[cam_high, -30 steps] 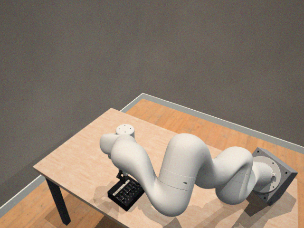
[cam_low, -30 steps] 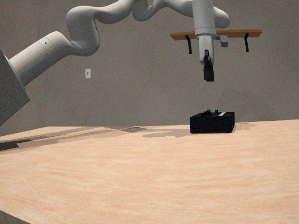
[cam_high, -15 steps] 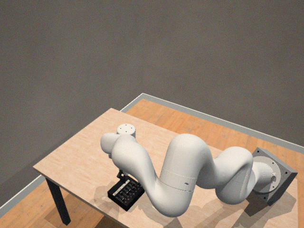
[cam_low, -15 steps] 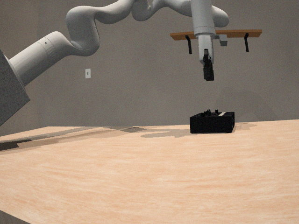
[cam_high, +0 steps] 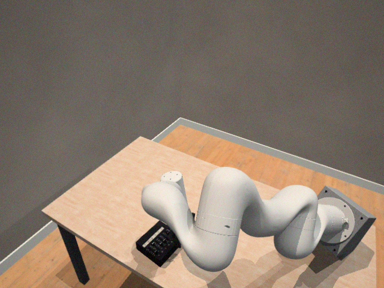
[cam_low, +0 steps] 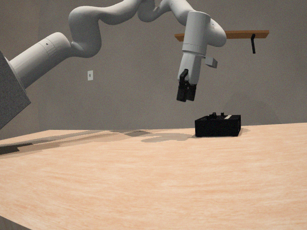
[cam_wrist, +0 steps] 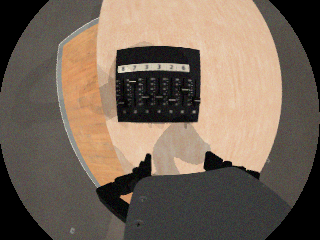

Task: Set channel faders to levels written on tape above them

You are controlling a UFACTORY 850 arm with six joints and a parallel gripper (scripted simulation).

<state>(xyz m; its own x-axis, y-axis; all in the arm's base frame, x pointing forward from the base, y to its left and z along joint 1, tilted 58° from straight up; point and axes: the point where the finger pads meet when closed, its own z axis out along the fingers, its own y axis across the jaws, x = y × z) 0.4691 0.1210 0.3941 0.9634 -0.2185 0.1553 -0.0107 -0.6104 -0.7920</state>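
The lighting desk (cam_high: 156,243) (cam_low: 217,125) (cam_wrist: 159,86) is a small black box on the wooden table (cam_high: 102,182) (cam_low: 148,173) (cam_wrist: 234,47), near its edge. A white tape strip (cam_wrist: 158,67) (cam_high: 152,237) with written levels runs along its top, above a row of several faders (cam_wrist: 158,90); the numbers are small but readable. My gripper (cam_low: 185,95) (cam_wrist: 179,162) is open and empty. It hangs in the air above the table, a little short of the desk on its fader side, not touching it. In the top view the arm hides the gripper.
The arm's grey base block (cam_high: 350,223) is mounted at one end of the table. A wooden wall shelf (cam_low: 247,34) hangs behind the arm. The table edge and the wooden floor (cam_wrist: 80,100) lie just beside the desk.
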